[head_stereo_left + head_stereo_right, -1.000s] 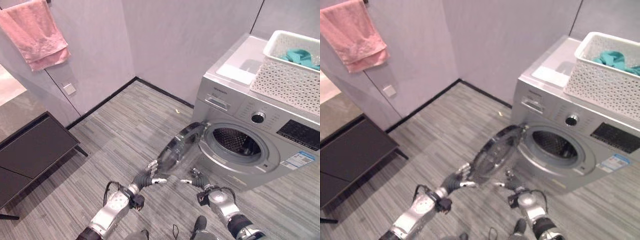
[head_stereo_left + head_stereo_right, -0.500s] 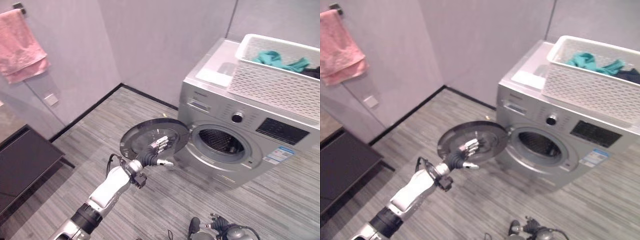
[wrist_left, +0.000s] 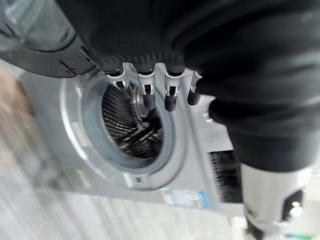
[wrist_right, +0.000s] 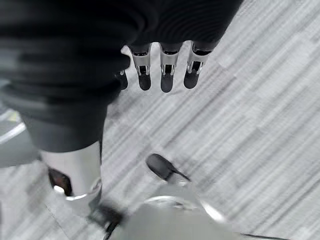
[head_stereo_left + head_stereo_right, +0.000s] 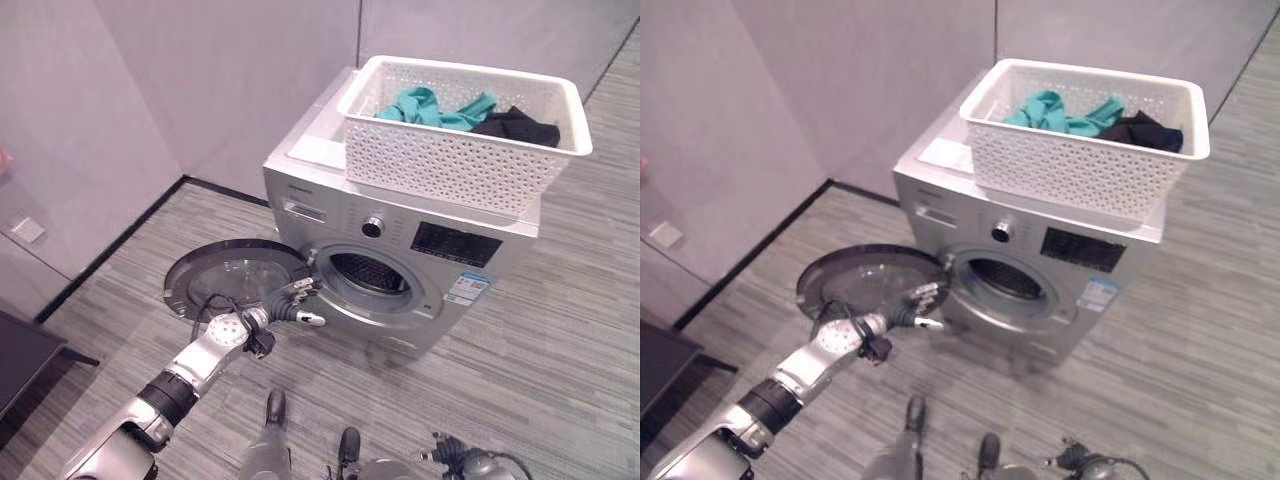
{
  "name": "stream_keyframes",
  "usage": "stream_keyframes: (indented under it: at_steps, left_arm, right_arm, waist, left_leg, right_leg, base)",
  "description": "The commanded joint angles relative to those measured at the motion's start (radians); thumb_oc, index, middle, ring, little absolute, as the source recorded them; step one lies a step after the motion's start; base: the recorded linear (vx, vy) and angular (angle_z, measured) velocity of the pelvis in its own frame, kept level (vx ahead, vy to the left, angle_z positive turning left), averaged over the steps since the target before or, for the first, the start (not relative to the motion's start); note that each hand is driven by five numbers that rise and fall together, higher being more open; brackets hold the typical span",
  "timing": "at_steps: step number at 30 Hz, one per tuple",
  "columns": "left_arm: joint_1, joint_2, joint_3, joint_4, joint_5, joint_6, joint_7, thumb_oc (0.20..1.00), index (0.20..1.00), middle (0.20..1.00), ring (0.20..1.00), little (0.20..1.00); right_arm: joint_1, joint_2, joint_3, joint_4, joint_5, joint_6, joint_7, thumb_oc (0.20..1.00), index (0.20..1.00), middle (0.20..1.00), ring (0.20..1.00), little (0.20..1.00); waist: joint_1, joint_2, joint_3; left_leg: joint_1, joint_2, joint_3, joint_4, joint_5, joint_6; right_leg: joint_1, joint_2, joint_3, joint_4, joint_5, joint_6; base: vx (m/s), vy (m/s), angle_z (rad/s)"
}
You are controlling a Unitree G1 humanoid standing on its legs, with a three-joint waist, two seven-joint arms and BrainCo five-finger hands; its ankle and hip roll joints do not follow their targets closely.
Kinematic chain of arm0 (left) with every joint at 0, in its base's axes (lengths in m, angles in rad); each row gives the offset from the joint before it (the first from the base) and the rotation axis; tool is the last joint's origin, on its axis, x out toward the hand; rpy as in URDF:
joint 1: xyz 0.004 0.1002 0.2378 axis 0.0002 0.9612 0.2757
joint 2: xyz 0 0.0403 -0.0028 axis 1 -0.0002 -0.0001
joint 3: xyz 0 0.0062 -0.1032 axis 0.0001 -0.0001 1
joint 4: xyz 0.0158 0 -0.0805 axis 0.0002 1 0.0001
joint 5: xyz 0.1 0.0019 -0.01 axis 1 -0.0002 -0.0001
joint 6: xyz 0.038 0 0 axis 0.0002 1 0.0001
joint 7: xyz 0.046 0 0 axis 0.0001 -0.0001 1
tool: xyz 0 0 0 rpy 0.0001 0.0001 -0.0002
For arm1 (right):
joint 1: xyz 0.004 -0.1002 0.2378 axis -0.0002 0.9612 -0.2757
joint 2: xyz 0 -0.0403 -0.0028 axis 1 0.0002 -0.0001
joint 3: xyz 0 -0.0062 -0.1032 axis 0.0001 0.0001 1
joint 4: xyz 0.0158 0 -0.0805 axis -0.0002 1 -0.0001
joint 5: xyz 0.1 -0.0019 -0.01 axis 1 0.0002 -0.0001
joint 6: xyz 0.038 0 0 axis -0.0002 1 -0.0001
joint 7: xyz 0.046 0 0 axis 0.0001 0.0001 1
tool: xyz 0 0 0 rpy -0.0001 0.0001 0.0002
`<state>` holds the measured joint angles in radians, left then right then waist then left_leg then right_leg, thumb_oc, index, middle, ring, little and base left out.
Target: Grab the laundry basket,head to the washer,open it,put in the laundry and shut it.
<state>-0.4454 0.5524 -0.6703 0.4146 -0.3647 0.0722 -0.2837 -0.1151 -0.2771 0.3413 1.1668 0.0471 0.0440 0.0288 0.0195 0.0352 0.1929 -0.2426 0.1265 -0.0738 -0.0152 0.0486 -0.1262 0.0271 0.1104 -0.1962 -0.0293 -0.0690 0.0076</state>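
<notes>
Fingers of the left hand [image 5: 291,304] are loose and a little bent, and they hold nothing. This hand hangs in the air just in front of the round hole [image 5: 367,274] of the silver front-loading washing machine [image 5: 470,262], near the hinge side. In the left wrist view the dark fingertips [image 3: 170,102] point at the shiny metal drum [image 3: 131,122] inside the hole.

Just to the left of the hand is the round washer door with its dark rim and clear glass [image 5: 228,279]. It is swung wide open, out over the grey striped floor [image 5: 560,330].

On top of the washing machine sits the white plastic laundry basket full of little holes [image 5: 455,166]. Inside it lie teal clothes [image 5: 430,104] on the left and a black piece of clothing [image 5: 518,125] on the right. The basket is far from the left hand and nothing touches it.

The right hand [image 4: 162,75] hangs low over the floor, with its fingers slack and holding nothing.
</notes>
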Motion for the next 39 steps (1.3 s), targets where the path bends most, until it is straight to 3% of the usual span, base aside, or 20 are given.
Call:
stream_keyframes:
  at_steps: [1,3,8,9,11,12,13,15,18,20,26,27,28,31,32,35,36,39]
  left_arm:
    - [-0.079,0.021,-0.004,-0.015,0.139,-0.033,-0.032,1.0,1.0,1.0,1.0,1.0]
    - [-0.063,0.001,-0.002,0.087,0.288,-0.022,-0.038,1.0,1.0,1.0,1.0,1.0]
    - [-0.026,-0.03,0.033,0.211,0.414,-0.018,-0.004,1.0,1.0,1.0,1.0,1.0]
    - [-0.033,-0.045,0.03,0.276,0.495,-0.013,0.029,1.0,1.0,1.0,1.0,1.0]
    - [-0.045,-0.049,0.016,0.3,0.544,-0.015,0.032,1.0,1.0,1.0,1.0,1.0]
    - [-0.07,-0.052,-0.026,0.355,0.663,-0.008,0.032,1.0,1.0,1.0,1.0,1.0]
    - [-0.072,-0.054,-0.027,0.359,0.665,-0.009,0.033,1.0,1.0,1.0,1.0,1.0]
    - [-0.107,-0.069,-0.093,0.486,0.799,0.003,0.033,1.0,1.0,1.0,1.0,1.0]
    - [-0.118,-0.091,-0.087,0.575,0.806,0.005,0.064,1.0,1.0,1.0,1.0,1.0]
    - [-0.112,-0.119,0.001,0.723,0.753,-0.003,0.142,1.0,1.0,1.0,1.0,1.0]
    - [-0.034,-0.073,0.124,0.792,0.721,-0.008,0.171,1.0,1.0,1.0,1.0,1.0]
    - [0.046,-0.026,0.2,0.733,0.687,-0.009,0.172,1.0,1.0,1.0,1.0,1.0]
    - [0.048,-0.025,0.201,0.731,0.687,-0.008,0.171,1.0,1.0,1.0,1.0,1.0]
    - [0.227,0.069,0.343,0.512,0.605,0.004,0.143,1.0,1.0,1.0,1.0,1.0]
    - [0.355,0.099,0.442,0.38,0.564,0.019,0.125,1.0,1.0,1.0,1.0,1.0]
    - [0.42,0.097,0.502,0.309,0.538,0.032,0.12,1.0,1.0,1.0,1.0,1.0]
    - [0.457,0.077,0.553,0.275,0.511,0.041,0.139,1.0,1.0,1.0,1.0,1.0]
    - [0.483,0.039,0.622,0.256,0.474,0.04,0.192,1.0,1.0,1.0,1.0,1.0]
  right_arm:
    - [0.026,-0.013,-0.027,-0.07,0.041,-0.013,0.015,1.0,1.0,1.0,1.0,1.0]
    - [0.032,0.009,-0.018,-0.098,0.039,-0.007,0.034,1.0,1.0,1.0,1.0,1.0]
    - [0.033,0.009,-0.007,-0.147,0.015,0.004,0.045,1.0,1.0,1.0,1.0,1.0]
    - [0.035,0.003,-0.007,-0.163,0.012,0.007,0.046,1.0,1.0,1.0,1.0,1.0]
    - [0.033,-0.001,-0.004,-0.163,0.006,0.009,0.047,1.0,1.0,1.0,1.0,1.0]
    - [0.03,-0.013,-0.003,-0.161,-0.012,0.013,0.051,1.0,1.0,1.0,1.0,1.0]
    - [0.03,-0.013,-0.005,-0.161,-0.013,0.013,0.051,1.0,1.0,1.0,1.0,1.0]
    - [0.023,-0.032,-0.012,-0.136,-0.037,0.023,0.046,1.0,1.0,1.0,1.0,1.0]
    - [0.025,-0.039,-0.025,-0.097,-0.049,0.031,0.035,1.0,1.0,1.0,1.0,1.0]
    - [0.042,-0.044,-0.082,-0.002,-0.022,0.036,0.011,1.0,1.0,1.0,1.0,1.0]
    - [0.086,-0.076,-0.235,0.06,0.093,0.033,-0.016,1.0,1.0,1.0,1.0,1.0]
    - [0.118,-0.107,-0.322,-0.029,0.159,0.021,-0.029,1.0,1.0,1.0,1.0,1.0]
    - [0.12,-0.107,-0.322,-0.031,0.158,0.022,-0.03,1.0,1.0,1.0,1.0,1.0]
    - [0.19,-0.163,-0.495,-0.234,0.241,0.013,-0.065,1.0,1.0,1.0,1.0,1.0]
    - [0.245,-0.197,-0.63,-0.408,0.256,0.019,-0.111,1.0,1.0,1.0,1.0,1.0]
    - [0.265,-0.214,-0.724,-0.512,0.28,0.011,-0.136,1.0,1.0,1.0,1.0,1.0]
    - [0.251,-0.248,-0.78,-0.616,0.257,0.009,-0.171,1.0,1.0,1.0,1.0,1.0]
    - [0.241,-0.287,-0.846,-0.782,0.187,-0.02,-0.224,1.0,1.0,1.0,1.0,1.0]
  waist:
    - [-0.022,-0.021,-0.035]
    - [-0.022,-0.04,-0.058]
    - [-0.024,-0.051,-0.072]
    - [-0.029,-0.056,-0.071]
    - [-0.03,-0.057,-0.07]
    - [-0.037,-0.059,-0.069]
    - [-0.034,-0.06,-0.07]
    - [-0.043,-0.065,-0.068]
    - [-0.042,-0.07,-0.071]
    - [-0.044,-0.077,-0.085]
    - [-0.052,-0.076,-0.118]
    - [-0.059,-0.075,-0.12]
    - [-0.059,-0.074,-0.122]
    - [-0.069,-0.064,-0.115]
    - [-0.077,-0.055,-0.105]
    - [-0.087,-0.044,-0.095]
    - [-0.091,-0.034,-0.084]
    - [-0.086,-0.028,-0.083]
  left_leg:
    - [-0.034,-0.045,0.028,0.082,0.06,0.072]
    - [0.006,-0.054,0.089,0.101,0.023,0.1]
    - [0.038,-0.066,0.156,0.104,-0.023,0.131]
    - [0.04,-0.073,0.174,0.103,-0.035,0.141]
    - [0.041,-0.076,0.18,0.097,-0.04,0.145]
    - [0.042,-0.082,0.192,0.087,-0.049,0.153]
    - [0.042,-0.082,0.194,0.086,-0.049,0.154]
    - [0.046,-0.09,0.209,0.068,-0.054,0.163]
    - [0.05,-0.095,0.215,0.051,-0.055,0.167]
    - [0.058,-0.111,0.213,0.029,-0.056,0.173]
    - [0.075,-0.132,0.214,0.016,-0.072,0.183]
    - [0.093,-0.141,0.217,0.024,-0.088,0.188]
    - [0.09,-0.139,0.218,0.023,-0.086,0.188]
    - [0.114,-0.147,0.212,0.048,-0.111,0.205]
    - [0.139,-0.149,0.206,0.058,-0.125,0.222]
    - [0.163,-0.148,0.198,0.059,-0.133,0.237]
    - [0.191,-0.148,0.184,0.059,-0.143,0.249]
    - [0.227,-0.155,0.17,0.052,-0.157,0.258]
  right_leg:
    - [0.099,-0.178,0.063,0.099,-0.127,0.016]
    - [0.092,-0.223,0.092,0.137,-0.129,0.043]
    - [0.07,-0.269,0.105,0.155,-0.104,0.077]
    - [0.056,-0.282,0.105,0.156,-0.086,0.087]
    - [0.05,-0.288,0.107,0.152,-0.078,0.093]
    - [0.039,-0.297,0.103,0.144,-0.064,0.102]
    - [0.038,-0.298,0.105,0.143,-0.064,0.103]
    - [0.021,-0.31,0.106,0.133,-0.041,0.113]
    - [0.011,-0.318,0.104,0.129,-0.024,0.118]
    - [0.012,-0.332,0.086,0.119,-0.011,0.127]
    - [0.003,-0.35,0.082,0.124,0.036,0.145]
    - [0.005,-0.358,0.089,0.146,0.05,0.15]
    - [0.002,-0.356,0.09,0.145,0.053,0.149]
    - [-0.016,-0.354,0.117,0.233,0.086,0.151]
    - [-0.043,-0.347,0.142,0.325,0.127,0.15]
    - [-0.064,-0.327,0.162,0.423,0.142,0.147]
    - [-0.086,-0.311,0.171,0.509,0.146,0.146]
    - [-0.114,-0.312,0.163,0.531,0.121,0.135]
  base:
    - [0.33,0.272,-0.32]
    - [0.32,0.282,-0.34]
    - [0.16,0.184,-0.72]
    - [0.07,0.145,-0.65]
    - [0.05,0.138,-0.4]
    - [0.02,0.091,-0.17]
    - [0.04,0.129,0.09]
    - [0.02,0.112,0.29]
    - [0.02,0.06,-0.09]
    - [0.06,0.079,-0.04]
    - [0.06,0.066,-0.03]
    - [0.04,0.054,0.01]
    - [0.06,0.084,-0.07]
    - [0.03,0.091,-0.1]
    - [0.03,0.135,-0.12]
    - [0.01,0.096,-0.13]
    - [0.02,0.076,-0.04]
    - [0.03,0.046,0.04]
